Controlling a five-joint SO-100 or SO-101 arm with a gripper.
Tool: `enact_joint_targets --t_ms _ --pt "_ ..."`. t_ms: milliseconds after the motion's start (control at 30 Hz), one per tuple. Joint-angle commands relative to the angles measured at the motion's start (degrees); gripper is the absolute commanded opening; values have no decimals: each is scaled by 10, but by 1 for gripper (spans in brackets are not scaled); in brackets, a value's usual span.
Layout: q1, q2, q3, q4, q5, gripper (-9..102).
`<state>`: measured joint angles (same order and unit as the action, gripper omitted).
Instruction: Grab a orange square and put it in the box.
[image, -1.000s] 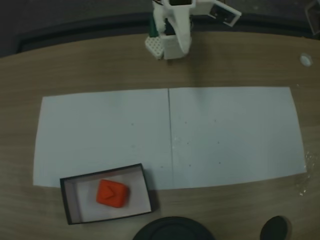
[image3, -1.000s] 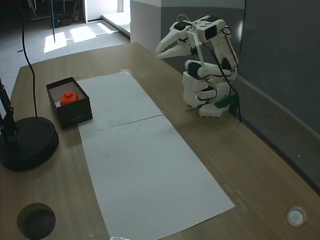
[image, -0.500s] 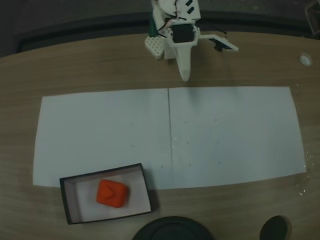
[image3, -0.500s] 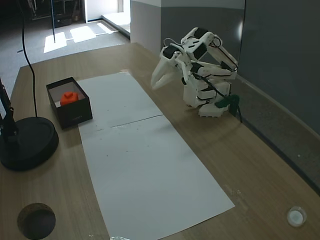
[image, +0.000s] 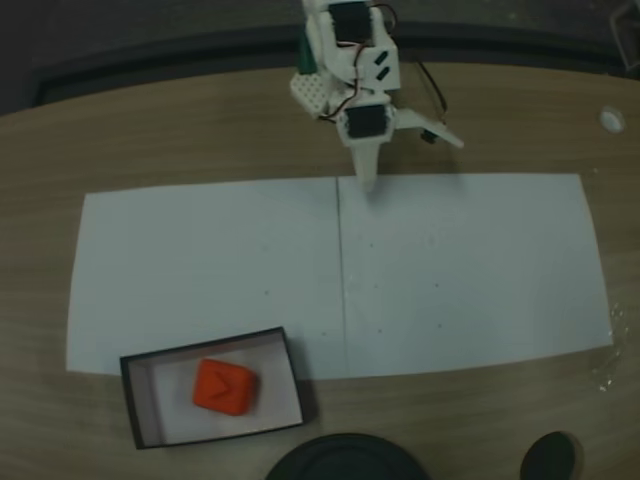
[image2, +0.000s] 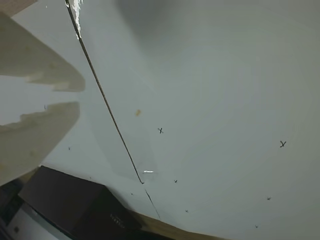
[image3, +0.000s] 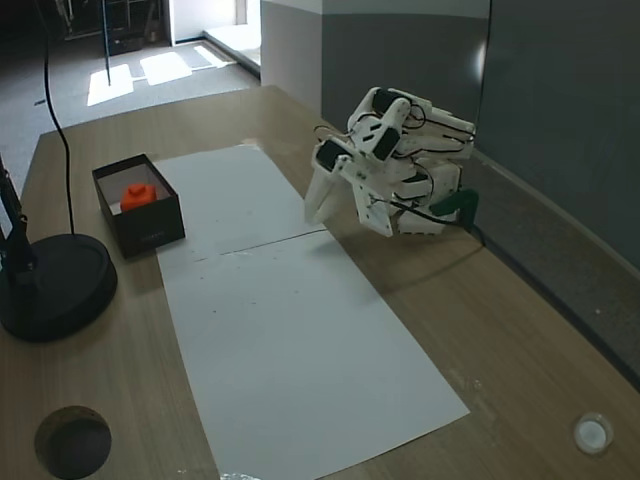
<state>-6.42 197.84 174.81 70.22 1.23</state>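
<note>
Orange square (image: 223, 386) in box (image: 140, 425) | well apart from end effector (image: 367, 182) | fingers slightly parted, empty

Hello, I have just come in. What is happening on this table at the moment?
A small white robot arm is at work with an orange square and a black box. The square already lies inside the box, near one end of the white paper sheets. The end effector is open, holds nothing, and hangs low over the paper's far edge, well away from the box.

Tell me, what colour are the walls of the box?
The box has black walls, seen best in a fixed view from the side; its inside is white.
</note>
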Motion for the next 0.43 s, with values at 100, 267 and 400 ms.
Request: enact_joint_targets --t_ms 100,267,400 --pt "3 12 -29 39 4 0" --pt "4 12 -29 39 5 0" --pt "4 12 -29 39 5 0"
